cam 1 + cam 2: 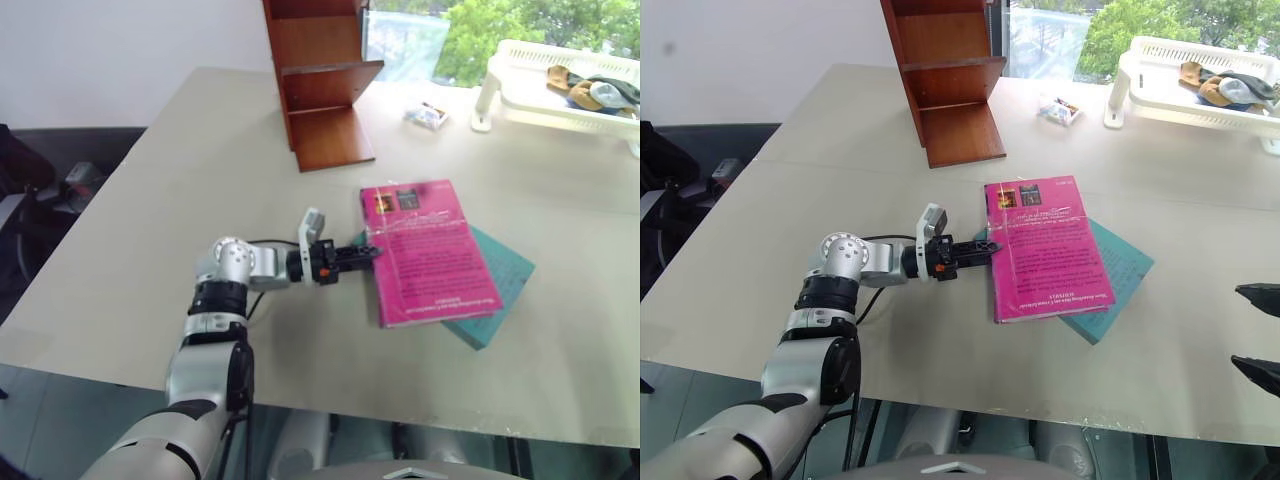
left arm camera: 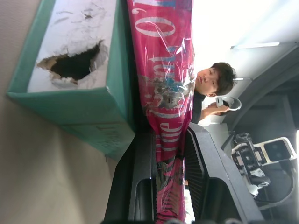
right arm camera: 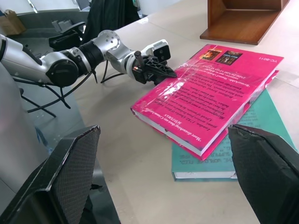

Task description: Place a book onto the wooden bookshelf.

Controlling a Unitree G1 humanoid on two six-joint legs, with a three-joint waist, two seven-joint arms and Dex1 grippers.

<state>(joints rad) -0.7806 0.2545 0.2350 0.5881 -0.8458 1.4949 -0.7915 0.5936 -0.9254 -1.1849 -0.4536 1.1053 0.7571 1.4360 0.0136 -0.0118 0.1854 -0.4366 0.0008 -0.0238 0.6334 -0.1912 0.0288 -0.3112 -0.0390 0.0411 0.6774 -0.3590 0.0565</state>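
On the table [image 1: 150, 200], the left gripper [image 1: 362, 254] is clamped on the pink book's [image 1: 428, 250] edge; the right gripper [image 3: 163, 182] stands wide apart nearby.

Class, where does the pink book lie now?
The pink book lies on the teal book, near the table's middle, its left edge pinched by the left claw.

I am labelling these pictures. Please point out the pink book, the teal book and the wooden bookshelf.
pink book [image 1: 430, 255]: left eye view, middle of back cover.
teal book [image 1: 505, 270]: left eye view, exposed cover corner.
wooden bookshelf [image 1: 330, 140]: left eye view, lowest shelf board.
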